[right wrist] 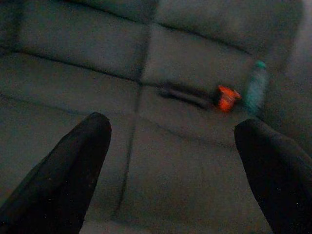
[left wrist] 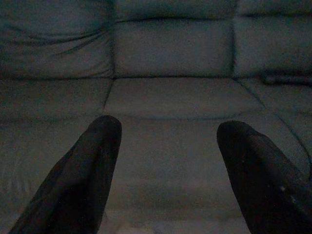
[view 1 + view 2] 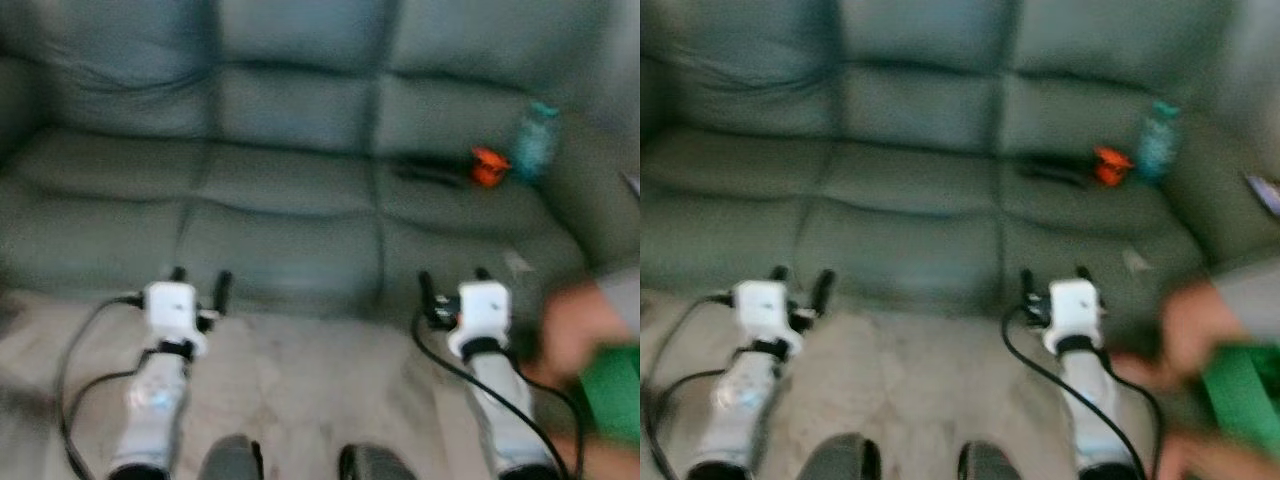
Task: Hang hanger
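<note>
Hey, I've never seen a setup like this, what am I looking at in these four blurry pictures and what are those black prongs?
This is a humanoid robot standing before a grey-green sofa. Two pictures come from the two eyes of its head camera, looking down at its silver arms. The other two come from cameras on its wrists, looking along each tool's two black fingers, which are your prongs. The left tool and right tool are both open and hold nothing. On the seat lie a dark object with an orange part and a teal bottle. At the robot's right, a person's hand holds something green, too blurred to identify.
</note>
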### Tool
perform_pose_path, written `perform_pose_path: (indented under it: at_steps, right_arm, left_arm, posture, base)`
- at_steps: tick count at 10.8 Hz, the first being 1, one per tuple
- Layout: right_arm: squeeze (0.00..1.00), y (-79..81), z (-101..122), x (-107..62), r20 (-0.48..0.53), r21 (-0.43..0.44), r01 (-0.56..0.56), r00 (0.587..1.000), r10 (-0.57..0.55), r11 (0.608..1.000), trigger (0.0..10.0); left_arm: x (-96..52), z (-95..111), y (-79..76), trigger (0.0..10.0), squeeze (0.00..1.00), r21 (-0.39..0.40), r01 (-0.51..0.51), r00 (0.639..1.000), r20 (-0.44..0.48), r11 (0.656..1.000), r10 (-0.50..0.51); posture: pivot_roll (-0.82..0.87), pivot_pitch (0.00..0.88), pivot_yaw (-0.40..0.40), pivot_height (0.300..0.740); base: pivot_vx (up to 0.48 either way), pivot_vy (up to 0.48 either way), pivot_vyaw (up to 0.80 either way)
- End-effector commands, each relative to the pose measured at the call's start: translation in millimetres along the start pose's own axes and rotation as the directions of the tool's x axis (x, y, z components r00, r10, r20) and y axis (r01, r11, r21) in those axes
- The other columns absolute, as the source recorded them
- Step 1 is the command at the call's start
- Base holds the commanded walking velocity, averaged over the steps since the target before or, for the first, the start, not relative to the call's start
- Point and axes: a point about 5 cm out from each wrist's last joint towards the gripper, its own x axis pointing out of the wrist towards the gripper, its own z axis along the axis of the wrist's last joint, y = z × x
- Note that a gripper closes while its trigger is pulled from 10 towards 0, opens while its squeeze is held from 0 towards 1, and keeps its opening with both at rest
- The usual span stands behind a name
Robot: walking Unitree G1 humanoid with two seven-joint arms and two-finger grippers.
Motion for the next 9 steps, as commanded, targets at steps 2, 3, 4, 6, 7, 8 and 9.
perform_pose_path:
  at_steps: [2,3,4,6,7,8,9]
  right_arm:
    - [0.0,-7.9,-2.0,-3.3,-0.009,-0.013,0.012,1.0,-0.012,1.0,10.0]
    - [0.0,-7.9,-1.7,-3.5,-0.008,-0.013,0.011,1.0,-0.011,1.0,10.0]
    - [0.0,-7.9,-1.7,-3.5,-0.008,-0.013,0.011,1.0,-0.011,1.0,10.0]
    - [0.0,-7.9,-1.7,-3.5,-0.008,-0.013,0.011,1.0,-0.011,1.0,10.0]
    - [0.0,-7.9,-1.7,-3.5,-0.008,-0.013,0.011,1.0,-0.011,1.0,10.0]
    - [0.0,-7.9,-1.7,-3.5,-0.008,-0.013,0.011,1.0,-0.011,1.0,10.0]
    - [0.0,-7.9,-1.7,-3.5,-0.008,-0.013,0.011,1.0,-0.011,1.0,10.0]
  left_arm:
    - [0.2,-1.2,-9.2,10.0,0.0,-0.015,0.016,1.0,-0.004,1.0,-0.016]
    - [-0.3,-1.2,-9.0,10.0,0.0,-0.016,0.006,1.0,-0.003,1.0,-0.006]
    - [-0.3,-1.2,-9.0,10.0,0.0,-0.016,0.006,1.0,-0.003,1.0,-0.006]
    - [-0.3,-1.2,-9.0,10.0,0.0,-0.016,0.006,1.0,-0.003,1.0,-0.006]
    - [-0.3,-1.2,-9.0,10.0,0.0,-0.016,0.006,1.0,-0.003,1.0,-0.006]
    - [-0.3,-1.2,-9.0,10.0,0.0,-0.016,0.006,1.0,-0.003,1.0,-0.006]
    - [-0.3,-1.2,-9.0,10.0,0.0,-0.016,0.006,1.0,-0.003,1.0,-0.006]
  posture:
    - [0.03,0.118,-0.061,0.74]
    - [0.03,0.116,-0.064,0.74]
    - [0.03,0.116,-0.064,0.74]
    - [0.03,0.116,-0.064,0.74]
    - [0.03,0.116,-0.064,0.74]
    - [0.03,0.116,-0.064,0.74]
    - [0.03,0.116,-0.064,0.74]
  base:
    - [0.0,0.448,-0.22]
    - [0.0,0.398,0.0]
    - [0.0,0.398,0.0]
    - [0.0,0.398,0.0]
    - [0.0,0.398,0.0]
    - [0.0,0.398,0.0]
    - [0.0,0.398,0.0]
